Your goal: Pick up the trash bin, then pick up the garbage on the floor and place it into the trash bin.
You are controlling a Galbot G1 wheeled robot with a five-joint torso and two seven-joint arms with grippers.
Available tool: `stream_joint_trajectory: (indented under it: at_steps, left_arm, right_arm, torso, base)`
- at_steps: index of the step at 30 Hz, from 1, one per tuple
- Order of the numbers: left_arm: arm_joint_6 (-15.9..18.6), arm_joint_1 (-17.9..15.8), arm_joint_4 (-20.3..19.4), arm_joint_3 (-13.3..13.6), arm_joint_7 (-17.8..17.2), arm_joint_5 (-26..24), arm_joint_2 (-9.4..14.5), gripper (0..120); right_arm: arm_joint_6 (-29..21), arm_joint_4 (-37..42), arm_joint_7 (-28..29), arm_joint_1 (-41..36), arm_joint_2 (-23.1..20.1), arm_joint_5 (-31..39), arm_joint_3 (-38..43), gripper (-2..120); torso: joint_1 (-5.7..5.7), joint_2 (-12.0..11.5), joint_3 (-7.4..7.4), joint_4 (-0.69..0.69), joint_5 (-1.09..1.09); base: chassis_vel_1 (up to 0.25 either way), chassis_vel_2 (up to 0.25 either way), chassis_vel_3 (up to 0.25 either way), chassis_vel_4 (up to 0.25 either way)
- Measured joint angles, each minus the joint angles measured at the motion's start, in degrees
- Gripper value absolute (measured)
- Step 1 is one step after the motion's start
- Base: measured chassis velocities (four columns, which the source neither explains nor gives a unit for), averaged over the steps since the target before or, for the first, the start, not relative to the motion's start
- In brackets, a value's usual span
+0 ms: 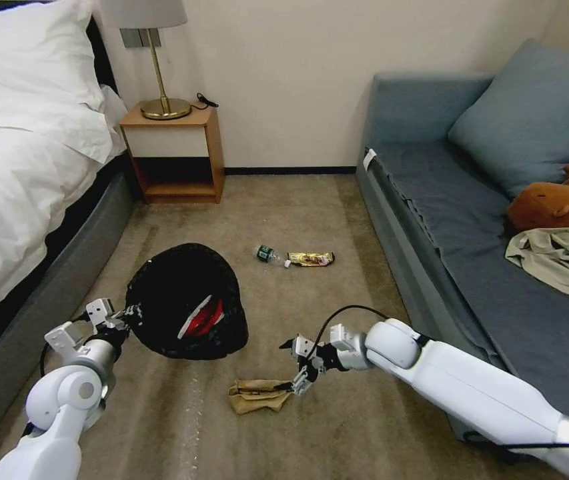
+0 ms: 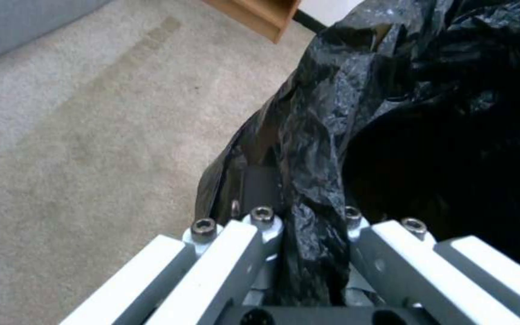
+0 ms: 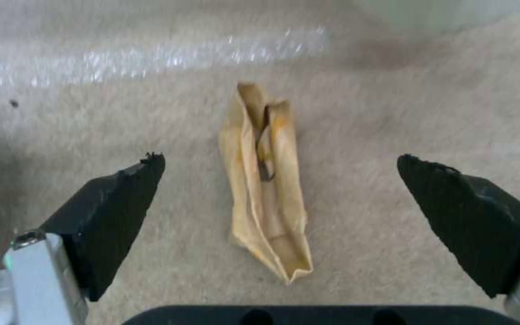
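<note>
Trash bin (image 1: 187,310) hung pinched in the left gripper (image 2: 308,234); the right gripper (image 3: 278,189) hovered spread over the brown paper bag (image 3: 266,180). No writing was legible.

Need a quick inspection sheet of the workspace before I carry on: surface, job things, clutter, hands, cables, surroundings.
Surface: beige carpet.
Job things: trash bin, tilted, red packet inside; paper bag, bottle and gold wrapper on the floor.
Clutter: plush toy and clothing on sofa.
Hands: left hand shut on bin liner; right hand open over paper bag.
Cables: black cable at right wrist.
Surroundings: bed, nightstand, lamp.
</note>
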Motion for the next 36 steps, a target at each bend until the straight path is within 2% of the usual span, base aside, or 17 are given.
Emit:
stream_joint_trajectory:
  at_steps: [8,16,23,36]
  left_arm:
    - [0.0,0.0,0.2,-1.2,0.4,-0.3,-0.3,3]
    - [-0.1,-0.2,0.8,-1.9,0.7,-0.8,-0.2,3]
    - [-0.2,-0.4,1.2,-2.2,1.2,-1.2,-0.1,3]
    - [-0.8,-0.4,3.0,-3.0,2.4,-2.0,0.8,3]
  right_arm:
    - [-2.7,-6.6,-0.7,3.2,4.5,-1.8,-5.0,99]
    - [-2.8,-12.2,-1.9,6.7,8.3,-3.2,-7.4,99]
    - [-1.6,-19.0,-4.5,10.8,12.3,-3.8,-11.7,99]
    - [1.0,-26.8,-6.0,10.2,18.0,-7.1,-14.0,98]
  torso:
    - [0.00,0.0,0.00,0.00,-0.01]
    - [0.00,0.0,0.00,0.01,-0.01]
    - [0.00,0.0,0.00,0.00,-0.01]
    - [0.00,0.0,0.00,0.01,-0.01]
  base:
    - [0.000,0.000,0.000,0.000]
    - [0.000,0.000,0.000,0.000]
    - [0.000,0.000,0.000,0.000]
    - [0.000,0.000,0.000,0.000]
